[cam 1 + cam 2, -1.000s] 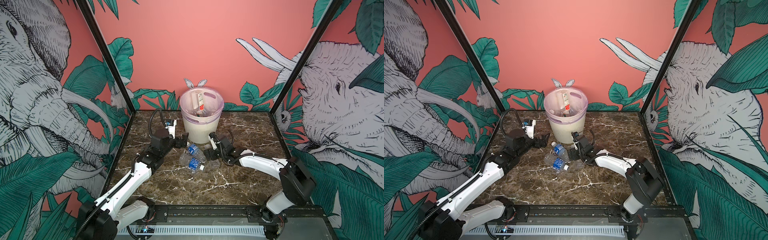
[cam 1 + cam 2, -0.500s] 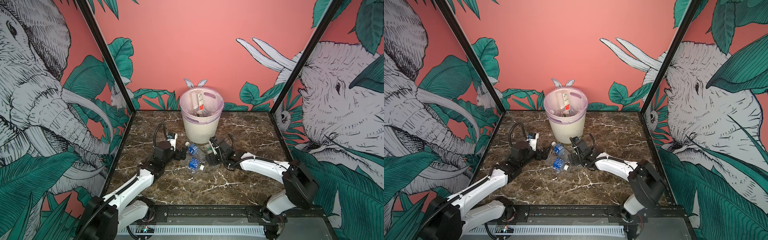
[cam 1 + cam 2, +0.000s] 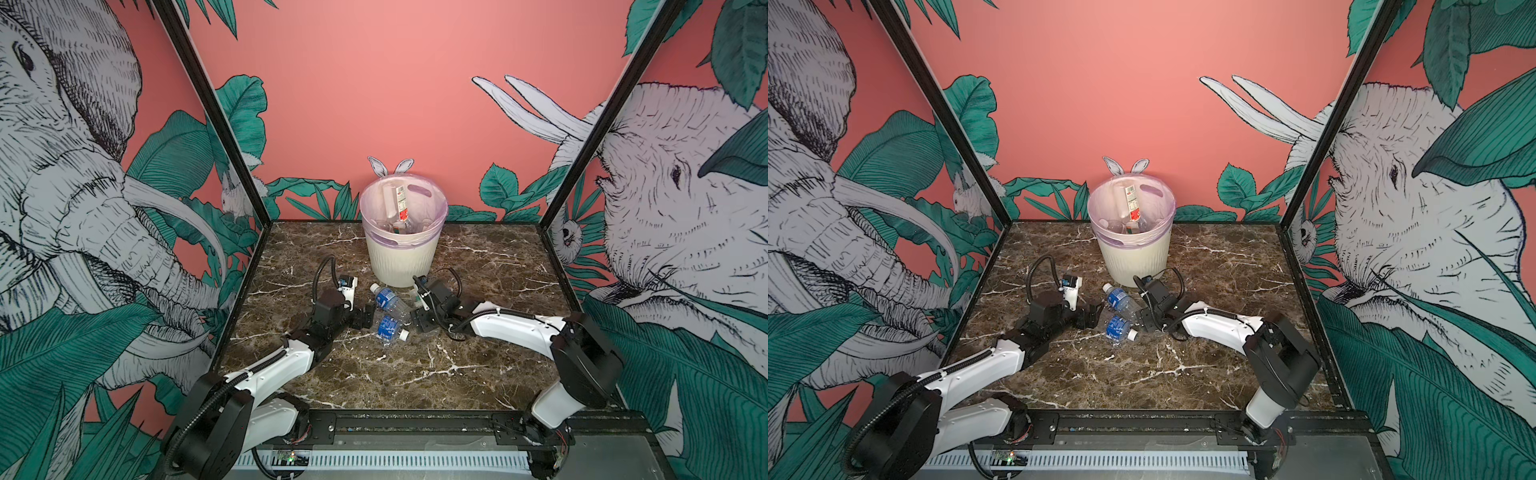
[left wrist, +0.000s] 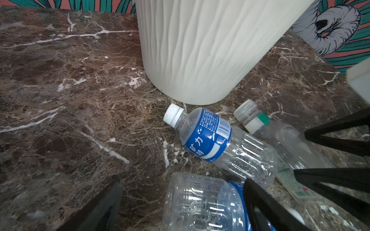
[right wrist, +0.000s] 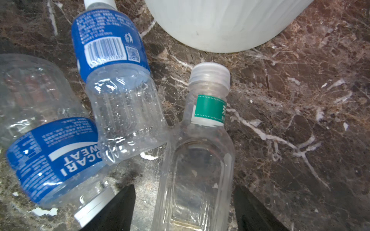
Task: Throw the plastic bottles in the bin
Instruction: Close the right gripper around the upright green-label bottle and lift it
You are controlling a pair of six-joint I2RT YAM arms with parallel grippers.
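Currently the right gripper (image 5: 184, 188) is the one lined up. Its jaws stand apart, one either side of the green-label bottle (image 5: 200, 160), with a gap showing on one side, so it's not clamped yet as far as I can see. That bottle lies flat on the table (image 3: 374, 374), cap end toward the foot of the bin (image 3: 401, 262), base end back toward the wrist. So the jaws cross its short axis (the grip you want). The cap is just short of the bin wall, not touching.

Crowding is on the left. The far blue bottle (image 5: 114, 80) lies slantwise, white cap far-left, and its base butts the green-label bottle's shoulder. A straight-up lift should clear it; dragging left would shove it.

The left gripper (image 4: 180, 188) is wide apart too and holds nothing. It straddles the base end of the near blue bottle (image 3: 388, 328), which lies roughly left-right with its cap pointing right. The left arm is nearer that one, the right arm nearer the green-label one.

Room: open table to the right and on the near side. The bin sits far of all three bottles, rim well above them, so my guess is up first, then over the rim.
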